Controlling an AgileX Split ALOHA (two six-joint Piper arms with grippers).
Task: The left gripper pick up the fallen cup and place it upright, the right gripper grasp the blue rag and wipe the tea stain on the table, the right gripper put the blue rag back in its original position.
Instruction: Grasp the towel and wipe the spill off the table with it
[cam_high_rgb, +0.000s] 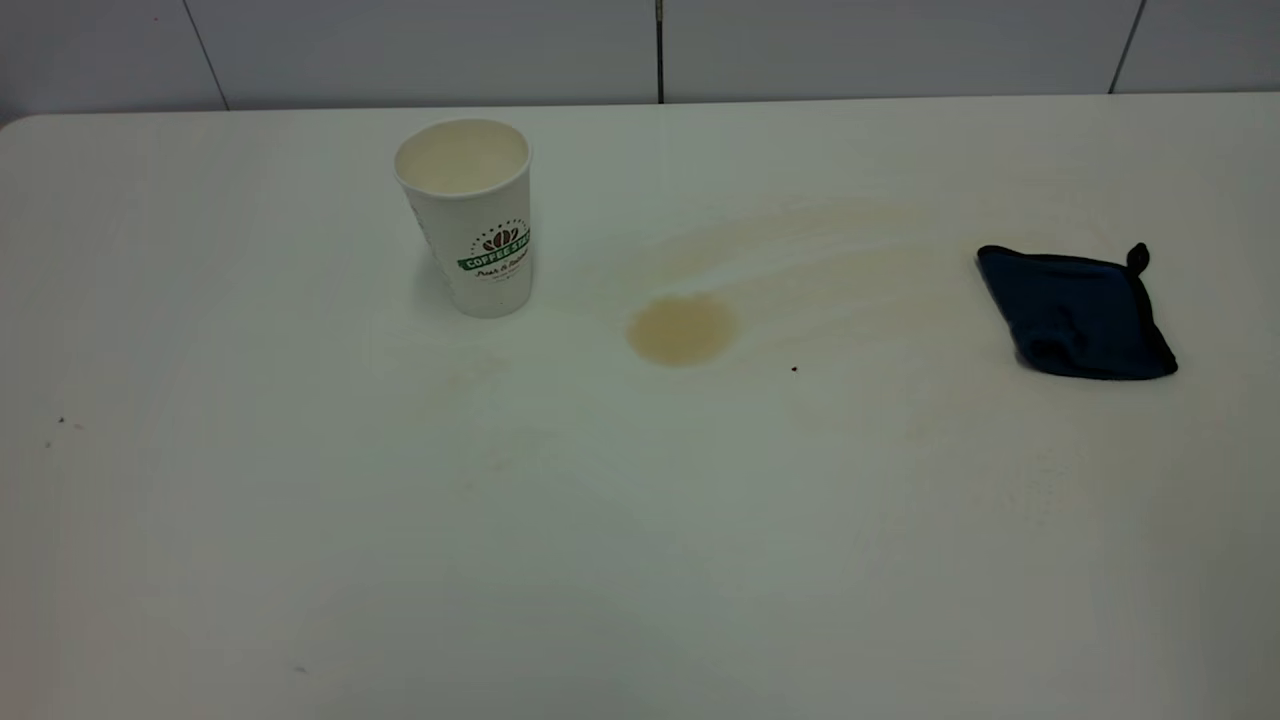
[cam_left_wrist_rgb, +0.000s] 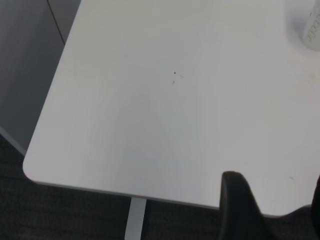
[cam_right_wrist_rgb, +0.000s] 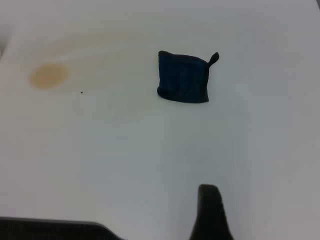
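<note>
The white paper cup with its green banner logo stands upright at the back left of the table; its base edge shows in the left wrist view. The light brown tea stain lies mid-table, with faint tan streaks running toward the right. The dark blue rag lies flat at the right, with its corner loop up. Neither arm appears in the exterior view. My left gripper hovers open over the table's near left corner, holding nothing. Only one finger of my right gripper shows, well short of the rag, with bare table on both sides.
A tiny black speck lies right of the stain, and small specks dot the left side. The table's rounded corner and a leg below it show in the left wrist view. A tiled wall runs behind the table.
</note>
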